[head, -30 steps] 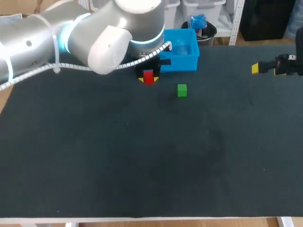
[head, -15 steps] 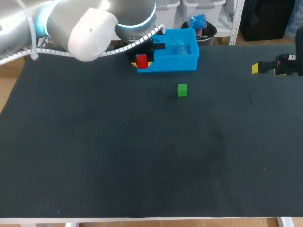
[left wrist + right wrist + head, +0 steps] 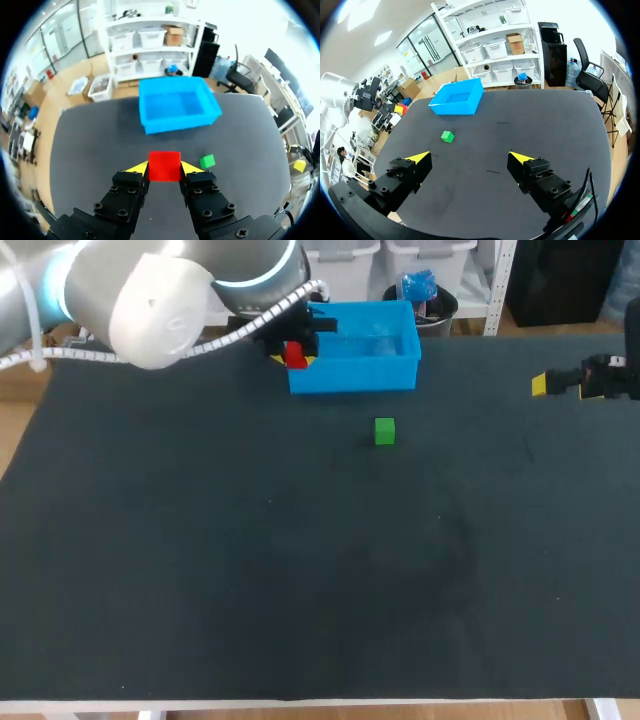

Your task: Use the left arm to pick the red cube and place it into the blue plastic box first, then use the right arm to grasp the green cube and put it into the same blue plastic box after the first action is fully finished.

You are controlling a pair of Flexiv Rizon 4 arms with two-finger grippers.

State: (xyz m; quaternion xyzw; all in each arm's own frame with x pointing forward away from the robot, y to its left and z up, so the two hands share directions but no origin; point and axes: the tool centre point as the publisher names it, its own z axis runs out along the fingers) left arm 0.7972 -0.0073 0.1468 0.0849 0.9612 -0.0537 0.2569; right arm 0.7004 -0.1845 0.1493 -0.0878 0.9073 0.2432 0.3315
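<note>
The counter (image 3: 300, 570) is covered in something dark and matt, like cloth. The box (image 3: 352, 372) is smooth blue plastic with a soft sheen. The red cube (image 3: 164, 165) and green cube (image 3: 384, 431) look smooth and matt. The left arm (image 3: 150, 300) has a glossy pale shell. The left hand (image 3: 164, 168) and right hand (image 3: 470, 159) are matt black, dotted with bolt heads.

1. Robotics lab, test-bench setup.
2. I run two robot arms here: left arm (image 3: 150, 300), big white-grey joints w/ cable strapped along it; right arm (image 3: 608, 378), black, coming in from the right.
3. Wide work table (image 3: 300, 570), dark matte top.
</note>
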